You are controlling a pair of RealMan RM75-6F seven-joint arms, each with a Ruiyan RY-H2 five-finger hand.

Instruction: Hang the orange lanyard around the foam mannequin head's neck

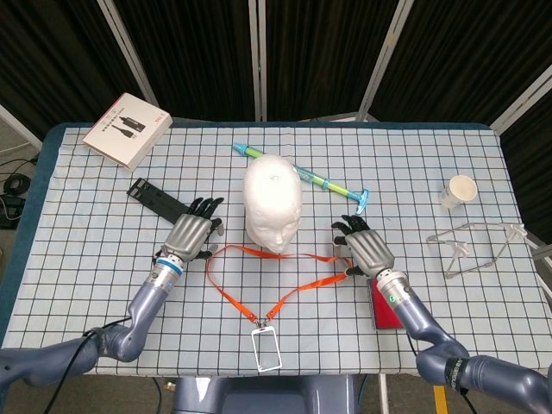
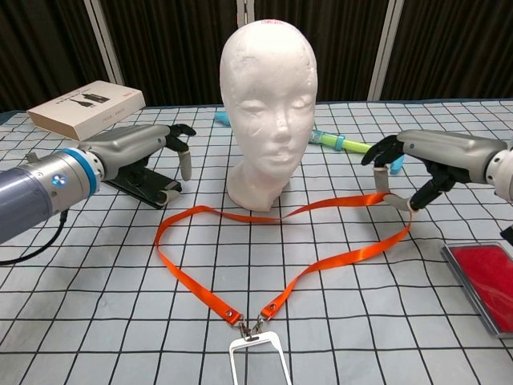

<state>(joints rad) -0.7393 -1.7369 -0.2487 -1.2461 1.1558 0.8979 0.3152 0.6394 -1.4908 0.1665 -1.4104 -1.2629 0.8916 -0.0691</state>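
Note:
The white foam mannequin head (image 1: 272,200) (image 2: 268,96) stands upright mid-table. In front of it the orange lanyard (image 1: 306,285) (image 2: 192,282) lies in a loop, its clear badge holder (image 1: 266,350) (image 2: 258,361) near the front edge. My right hand (image 1: 366,248) (image 2: 429,156) pinches the loop's right bend and holds it a little above the cloth. My left hand (image 1: 191,235) (image 2: 144,148) hovers just above and behind the loop's left bend, fingers apart and holding nothing.
A black bar (image 1: 155,197) lies behind my left hand, a white box (image 1: 127,129) at the far left. A long green-and-blue tube with a T-handle sits behind the head. A paper cup (image 1: 460,191) and clear glasses (image 1: 470,246) are on the right, with a red case (image 2: 485,281) under my right forearm.

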